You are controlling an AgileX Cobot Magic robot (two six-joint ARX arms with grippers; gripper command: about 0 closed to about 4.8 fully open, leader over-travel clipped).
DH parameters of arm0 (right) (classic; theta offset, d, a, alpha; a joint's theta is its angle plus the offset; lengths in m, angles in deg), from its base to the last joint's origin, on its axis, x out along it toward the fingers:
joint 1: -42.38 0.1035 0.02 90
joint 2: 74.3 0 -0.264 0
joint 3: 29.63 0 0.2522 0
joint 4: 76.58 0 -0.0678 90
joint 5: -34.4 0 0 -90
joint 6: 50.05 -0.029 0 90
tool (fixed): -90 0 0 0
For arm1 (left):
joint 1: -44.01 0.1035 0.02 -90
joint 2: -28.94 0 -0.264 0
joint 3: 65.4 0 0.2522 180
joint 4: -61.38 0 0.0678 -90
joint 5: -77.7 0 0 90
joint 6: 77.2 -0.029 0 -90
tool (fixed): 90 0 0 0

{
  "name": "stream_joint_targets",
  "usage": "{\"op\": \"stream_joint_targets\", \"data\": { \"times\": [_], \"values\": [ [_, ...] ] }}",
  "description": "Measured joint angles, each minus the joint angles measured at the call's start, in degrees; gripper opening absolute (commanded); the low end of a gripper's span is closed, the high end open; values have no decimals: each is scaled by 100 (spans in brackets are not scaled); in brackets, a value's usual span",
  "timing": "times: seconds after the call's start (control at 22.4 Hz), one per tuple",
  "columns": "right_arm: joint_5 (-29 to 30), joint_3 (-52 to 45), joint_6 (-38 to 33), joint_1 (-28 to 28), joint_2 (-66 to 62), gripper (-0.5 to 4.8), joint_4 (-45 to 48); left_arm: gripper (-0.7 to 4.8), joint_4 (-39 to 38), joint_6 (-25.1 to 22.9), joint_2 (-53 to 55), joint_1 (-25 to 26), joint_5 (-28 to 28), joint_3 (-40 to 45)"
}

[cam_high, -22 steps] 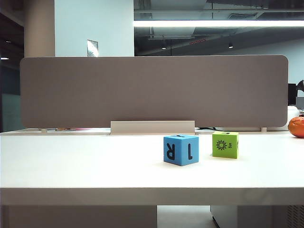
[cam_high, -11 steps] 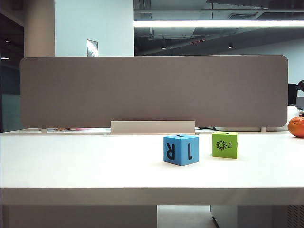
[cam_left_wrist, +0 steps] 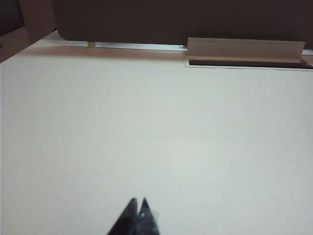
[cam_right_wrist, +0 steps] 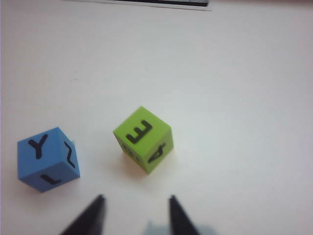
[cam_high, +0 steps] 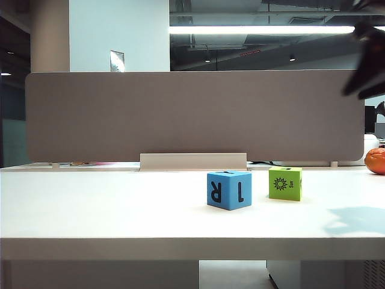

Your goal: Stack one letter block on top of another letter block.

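Both blocks sit on the white worktop (cam_high: 120, 211), toward its right half and set back from the front edge. The lime-green letter block (cam_high: 285, 183) stands just right of the sky-blue letter block (cam_high: 229, 189), apart from it with a clear gap, the green one slightly farther from the front edge. The green cube shows a sun picture and "Sun" on its front face; in the right wrist view it (cam_right_wrist: 144, 139) shows "E" on top and "4" on a side, with the blue cube (cam_right_wrist: 47, 159) beside it. The right gripper (cam_right_wrist: 135, 215) hovers above the worktop short of the green cube, fingers spread with empty space between them, touching nothing; in the exterior view it is a dark blur (cam_high: 364, 66) high at the right edge. The left gripper (cam_left_wrist: 137, 209) hangs over bare worktop, fingertips pressed together, holding nothing. An orange object (cam_high: 375, 161) lies at the far right edge. Judgement: the green cube looks like light foam or plastic, stiff enough to hold shape, with matte faces that should not slip. Best hold is across two opposite vertical faces, near mid-height. It sits rotated relative to the fingers, so the wrist probably needs turning to meet flat faces, not corners.
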Motion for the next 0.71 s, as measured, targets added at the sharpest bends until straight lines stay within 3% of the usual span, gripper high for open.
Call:
{"op": "stream_joint_targets", "data": {
  "times": [0.09, 0.31, 0.54, 0.71],
  "values": [
    [11, 210, 162, 116, -417, 277, 63, -6, -2, 0, 0, 0, -2, 0],
    [15, 769, 748, 361, -1303, 325, 52, -6, -2, 0, 0, 0, -2, 0],
    [63, 1303, 1469, 452, -2085, 435, 61, -5, -2, 0, 0, 0, -2, 0],
    [101, 1681, 1705, 444, -2712, 447, 72, -5, -2, 0, 0, 0, -2, 0]
  ]
}}
